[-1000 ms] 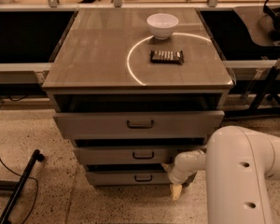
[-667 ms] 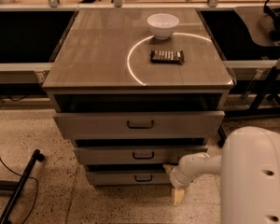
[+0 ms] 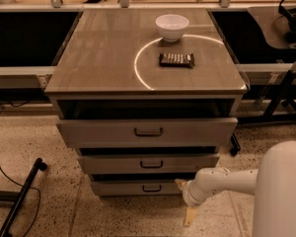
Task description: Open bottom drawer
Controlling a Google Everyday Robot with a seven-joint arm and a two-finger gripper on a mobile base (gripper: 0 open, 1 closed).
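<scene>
The bottom drawer (image 3: 119, 187) is the lowest and narrowest of three grey fronts, with a small dark bar handle (image 3: 151, 188) at its centre. It stands a little way out of the cabinet, with a dark gap above it. My gripper (image 3: 184, 199) is at the end of the white arm, low by the drawer's right end and right of the handle. Its tan fingers are spread: one fingertip (image 3: 179, 183) is against the drawer's right corner, and the other points down at the floor. It holds nothing.
The middle drawer (image 3: 113, 164) and top drawer (image 3: 98, 132) also stand slightly out. A white bowl (image 3: 171, 26) and a dark snack bar (image 3: 176, 59) lie on the cabinet top (image 3: 98, 58). A black stand leg (image 3: 19, 196) lies on the floor at left. Chair legs (image 3: 281, 90) stand at right.
The white arm has swung right and lower in the view. The gripper has risen a little beside the bottom drawer's right end, and a second fingertip now shows. The drawers look unchanged.
</scene>
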